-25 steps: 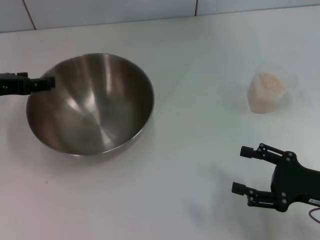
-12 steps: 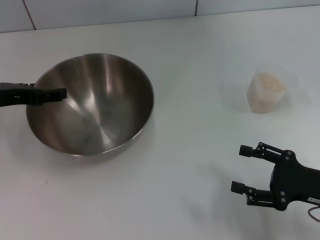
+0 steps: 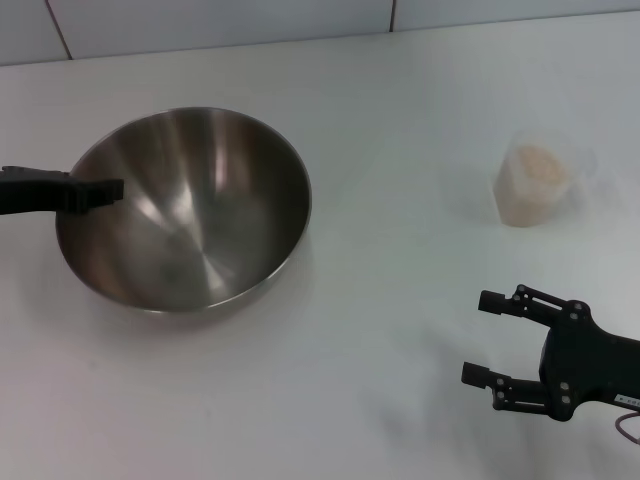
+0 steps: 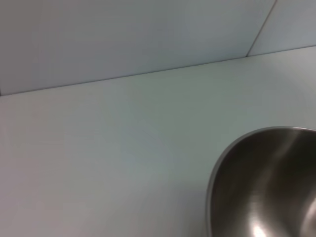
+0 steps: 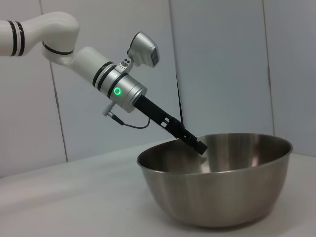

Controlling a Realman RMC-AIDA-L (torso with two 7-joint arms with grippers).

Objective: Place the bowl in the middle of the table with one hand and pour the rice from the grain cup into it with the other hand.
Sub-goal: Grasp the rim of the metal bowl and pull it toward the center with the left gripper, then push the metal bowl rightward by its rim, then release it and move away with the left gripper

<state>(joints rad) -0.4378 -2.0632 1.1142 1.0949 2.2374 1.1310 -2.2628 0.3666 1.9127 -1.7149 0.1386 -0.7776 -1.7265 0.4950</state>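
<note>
The large steel bowl (image 3: 200, 220) sits on the left part of the white table (image 3: 400, 90). My left gripper (image 3: 105, 190) comes in from the left and sits at the bowl's left rim, one finger reaching inside, closing on the rim. In the right wrist view the left gripper (image 5: 199, 145) dips over the rim of the bowl (image 5: 222, 192). The left wrist view shows part of the bowl (image 4: 266, 187). The clear grain cup (image 3: 535, 190) with rice (image 3: 538, 163) stands upright at the right. My right gripper (image 3: 481, 339) is open and empty near the front right.
A tiled white wall (image 3: 200, 20) runs along the back edge of the table. Bare tabletop lies between the bowl and the grain cup.
The left gripper reached further over the bowl's rim and moved lower. The bowl has shifted slightly to the right. The right arm and the cup have stayed still.
</note>
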